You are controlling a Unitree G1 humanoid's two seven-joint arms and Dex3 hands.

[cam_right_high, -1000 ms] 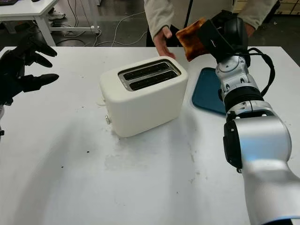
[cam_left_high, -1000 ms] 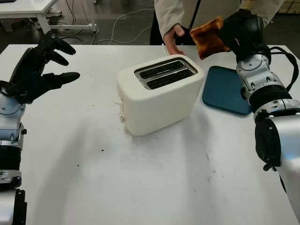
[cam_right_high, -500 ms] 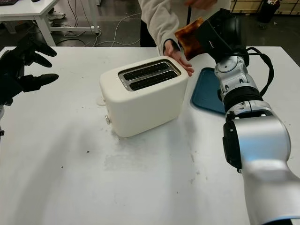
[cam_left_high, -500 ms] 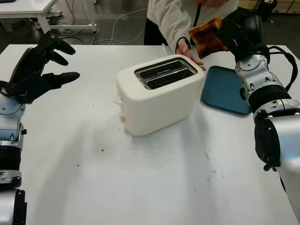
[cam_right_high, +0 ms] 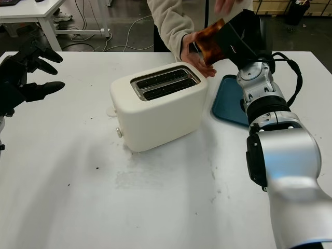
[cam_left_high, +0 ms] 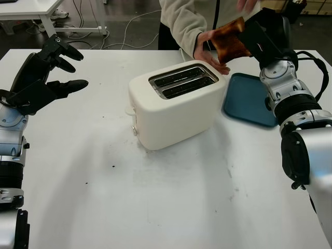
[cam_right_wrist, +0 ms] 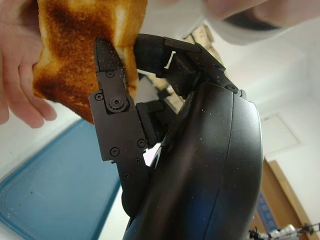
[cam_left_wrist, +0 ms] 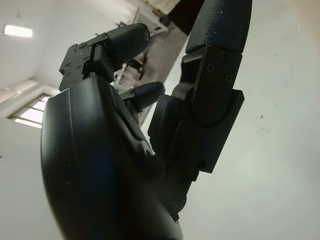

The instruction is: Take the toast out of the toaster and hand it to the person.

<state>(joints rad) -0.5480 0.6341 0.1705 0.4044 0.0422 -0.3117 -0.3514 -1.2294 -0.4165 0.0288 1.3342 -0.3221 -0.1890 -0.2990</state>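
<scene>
The toast [cam_left_high: 231, 40], a square slice browned dark and nearly charred along its edges, is up in the air at 1 o'clock of the toaster [cam_left_high: 176, 104], above the far edge of the counter [cam_left_high: 155, 197]. The right hand [cam_left_high: 259, 37] pinches it between black, hard-shelled fingers [cam_right_wrist: 112, 95], 1 pad pressed on the near face and the others curled behind the slice. A person's hand [cam_left_high: 206, 45], coming out of a cream fleece sleeve [cam_left_high: 181, 21], cups the toast's other side, its fingers touching the crust; a second hand of the person [cam_right_high: 228, 5] hangs blurred above.

The toaster is a rounded, cream-white plastic box with a smooth matte shell, sitting askew on the counter, and its 2 long metal-lined slots [cam_left_high: 182, 80] face up. A small knob [cam_left_high: 135, 131] sits low on its near left end. At 3 o'clock of the toaster, just beside it, a dark teal tray [cam_left_high: 249, 101] with rounded corners lies flat on the counter, under the right forearm.

The counter top is white and scuffed, with dark crumbs [cam_left_high: 113, 166] scattered at 7 o'clock of the toaster.

The left hand [cam_left_high: 44, 78] is open and holds nothing, raised above the counter at 9 o'clock of the toaster, well apart from it.

Beyond the counter are a grey floor with loose cables [cam_left_high: 129, 26] and a white table leg [cam_left_high: 46, 23]. No writing is legible.
</scene>
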